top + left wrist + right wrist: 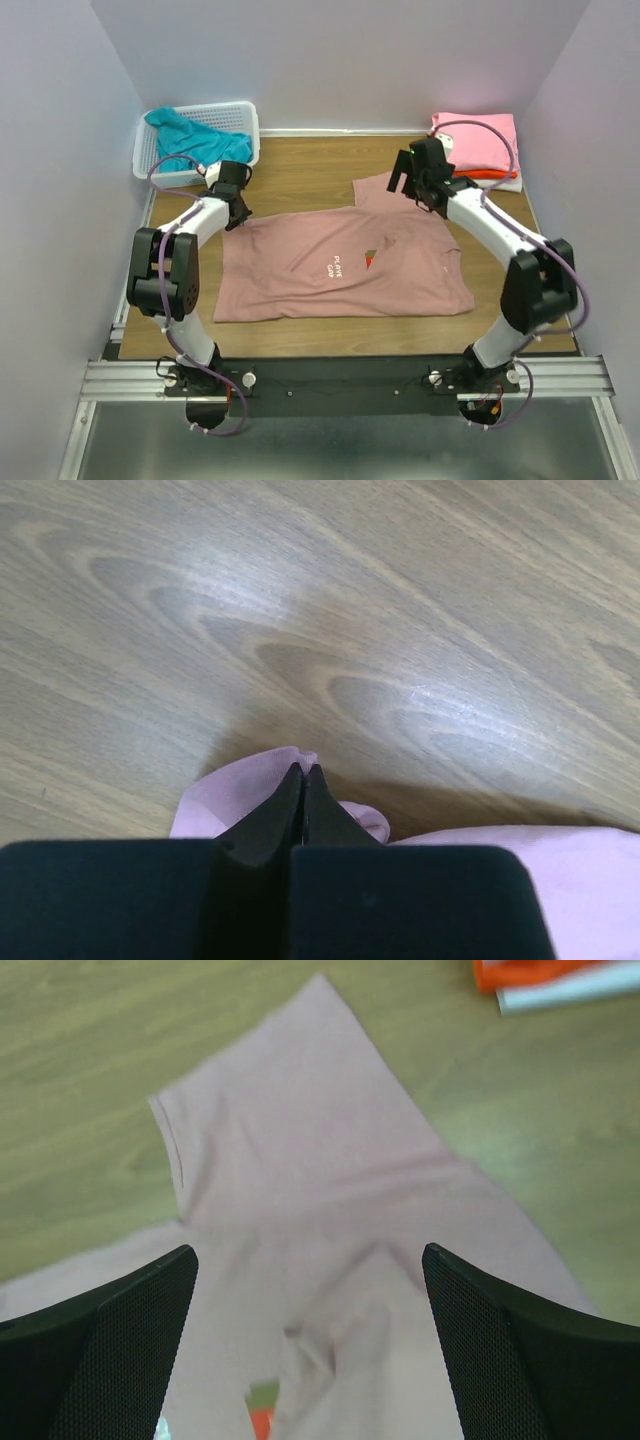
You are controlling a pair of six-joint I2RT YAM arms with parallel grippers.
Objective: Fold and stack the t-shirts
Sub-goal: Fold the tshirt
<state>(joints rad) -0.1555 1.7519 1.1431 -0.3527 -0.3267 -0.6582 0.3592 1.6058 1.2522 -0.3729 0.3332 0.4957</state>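
Our left gripper [303,772] has its fingers pressed together on a small pucker of the dusty-pink t-shirt [340,265], at the cloth's far left corner, with bare wooden table [300,185] just beyond the tips; our right gripper [308,1253] stands with its jaws wide apart and holds nothing, poised over the sleeve [300,1130] that juts out toward the far side. The shirt itself lies spread almost flat across the middle of the table between our two arms, print side up, with a soft ridge of creases near the print in the right wrist view. We judge it light, limp and not at all fragile; it will sag, drag and wrinkle rather than keep any shape, so one pinched corner will only trail the rest behind it. The sound places to take hold are edges and corners, such as the sleeve's hem or the point where the sleeve joins the body; the pinch should gather every layer, or a single ply may slip out. Farther out, the white lattice basket [248,125] in the far left corner holds a crumpled teal t-shirt [195,140], part of it draped over the rim; in the far right corner, in no container, a bright pink t-shirt [478,140] lies folded on top of an orange t-shirt [520,972] and a white t-shirt [570,992].
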